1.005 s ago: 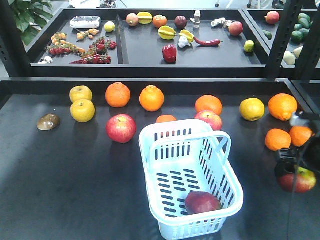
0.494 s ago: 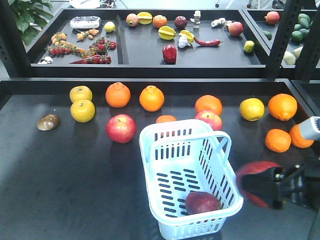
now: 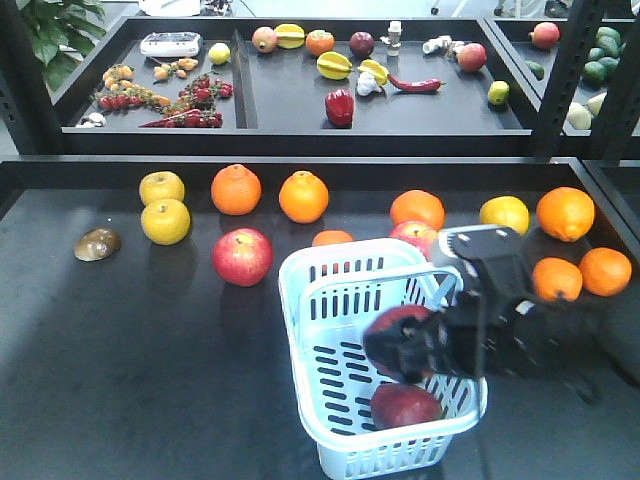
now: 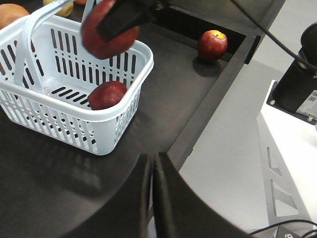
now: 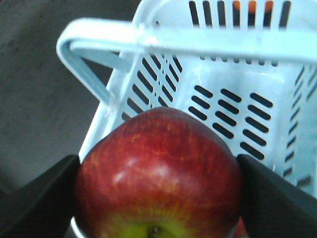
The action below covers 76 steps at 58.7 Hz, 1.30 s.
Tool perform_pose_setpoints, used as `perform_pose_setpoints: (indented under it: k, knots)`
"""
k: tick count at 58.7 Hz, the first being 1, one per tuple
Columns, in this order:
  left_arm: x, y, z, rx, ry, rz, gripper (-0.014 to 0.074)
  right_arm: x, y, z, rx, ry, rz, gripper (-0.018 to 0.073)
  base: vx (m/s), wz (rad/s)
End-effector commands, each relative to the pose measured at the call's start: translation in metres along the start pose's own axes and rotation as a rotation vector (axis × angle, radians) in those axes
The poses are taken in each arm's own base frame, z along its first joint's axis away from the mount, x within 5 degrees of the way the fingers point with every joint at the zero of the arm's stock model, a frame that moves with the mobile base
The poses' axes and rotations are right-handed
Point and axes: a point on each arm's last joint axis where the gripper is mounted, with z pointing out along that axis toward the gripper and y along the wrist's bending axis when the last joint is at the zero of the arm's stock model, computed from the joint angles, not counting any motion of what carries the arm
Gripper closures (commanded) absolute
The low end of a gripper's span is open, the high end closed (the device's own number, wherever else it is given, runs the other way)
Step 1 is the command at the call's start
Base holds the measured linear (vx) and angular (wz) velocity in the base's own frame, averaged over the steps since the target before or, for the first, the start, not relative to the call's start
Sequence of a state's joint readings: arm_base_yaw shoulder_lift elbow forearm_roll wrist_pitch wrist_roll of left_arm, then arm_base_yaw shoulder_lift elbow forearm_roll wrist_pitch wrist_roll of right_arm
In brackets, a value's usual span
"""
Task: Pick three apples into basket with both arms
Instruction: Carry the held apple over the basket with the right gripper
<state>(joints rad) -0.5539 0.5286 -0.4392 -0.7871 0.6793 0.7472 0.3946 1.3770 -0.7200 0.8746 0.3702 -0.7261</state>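
My right gripper (image 3: 392, 350) is shut on a red apple (image 5: 158, 173) with a yellow-green stem end, held just above the pale blue basket (image 3: 300, 285). The same held apple (image 4: 106, 37) hangs over the basket's open top in the left wrist view. A dark red apple (image 3: 405, 405) lies inside the basket at its near end. Left of the basket a third apple (image 3: 242, 256) rests on the table, and another (image 3: 412, 232) sits behind the basket. A further apple (image 4: 213, 45) lies near the table's edge. My left gripper (image 4: 151, 158) is shut and empty, held up away from the basket.
Oranges (image 3: 303, 196) and yellow pears (image 3: 165, 221) line the back of the dark table; more oranges (image 3: 605, 270) sit at the right. A brown object (image 3: 97, 243) lies far left. Trays of mixed produce (image 3: 339, 107) fill the shelf behind. The table's edge (image 4: 208, 106) runs right of the basket.
My right arm has swung left from the table's right edge, carrying the apple to a spot over the basket. The basket and the other fruit have stayed put.
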Motion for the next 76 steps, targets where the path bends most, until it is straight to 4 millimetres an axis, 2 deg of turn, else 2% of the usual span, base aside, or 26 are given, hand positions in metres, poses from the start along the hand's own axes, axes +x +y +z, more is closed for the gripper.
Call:
perform_pose_setpoints:
  k: [1, 12, 44, 51, 60, 64, 71, 76]
  knots:
    - [-0.0092, -0.0015, -0.0026, 0.006, -0.049, -0.023, 0.0602, -0.0235, 0.0024, 0.0021, -0.002, -0.062, -0.01, 0.0141, 0.0, 0.0]
    - [-0.0084, -0.0024, -0.0025, 0.015, -0.04, -0.023, 0.0602, -0.0237, -0.0006, 0.0088, 0.008, -0.051, -0.009, 0.0041, 0.0, 0.0]
    - [-0.0095, -0.0012, -0.0026, 0.003, -0.052, -0.023, 0.0602, -0.0241, -0.0023, 0.0085, 0.026, -0.054, -0.038, 0.0034, 0.0, 0.0]
    - [-0.0095, -0.0012, -0.0026, 0.003, -0.052, -0.023, 0.0602, -0.0241, -0.0023, 0.0085, 0.026, -0.054, -0.037, 0.0073, 0.0, 0.0]
    - [-0.0095, -0.0012, -0.0026, 0.003, -0.052, -0.023, 0.0602, -0.0244, -0.0026, 0.0085, 0.029, -0.057, -0.047, 0.0223, 0.0, 0.0]
    - [-0.0095, -0.0012, -0.0026, 0.003, -0.052, -0.023, 0.0602, -0.0246, -0.0028, 0.0084, 0.031, -0.059, -0.055, 0.0243, 0.0, 0.0]
    - [-0.0095, -0.0012, -0.0026, 0.003, -0.052, -0.023, 0.0602, -0.0239, -0.0022, 0.0085, 0.026, -0.051, -0.089, 0.019, 0.0, 0.0]
    - [-0.0095, -0.0012, -0.0026, 0.003, -0.052, -0.023, 0.0602, -0.024, -0.0023, 0.0085, 0.027, -0.052, -0.088, 0.0074, 0.0, 0.0]
